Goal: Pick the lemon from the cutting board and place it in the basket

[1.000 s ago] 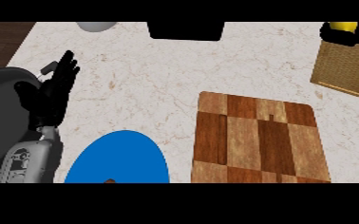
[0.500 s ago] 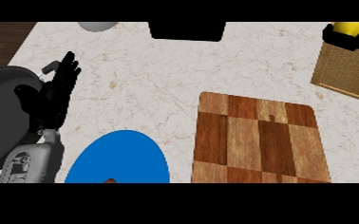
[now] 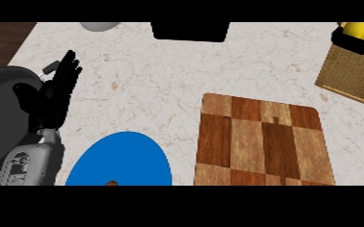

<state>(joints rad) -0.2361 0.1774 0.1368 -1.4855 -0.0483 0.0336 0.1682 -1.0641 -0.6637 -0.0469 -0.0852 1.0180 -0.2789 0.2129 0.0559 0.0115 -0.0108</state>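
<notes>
Head view. Left hand [image 3: 53, 94]: at the left edge, fingers straight and upward, released, resting, holding nothing. Right hand: at the top right corner, holding the lemon over the basket. Cutting board [image 3: 263, 142]: wooden, lower right, its near edge cut off. Basket [image 3: 344, 74]: woven, far right, mostly cropped. Lemon [image 3: 353, 29]: yellow, at the top right corner above the basket's rim, the right hand's black fingers partly covering it. Blue plate [image 3: 121, 161]: lower left, cut off below. Marble counter [image 3: 163, 72].
</notes>
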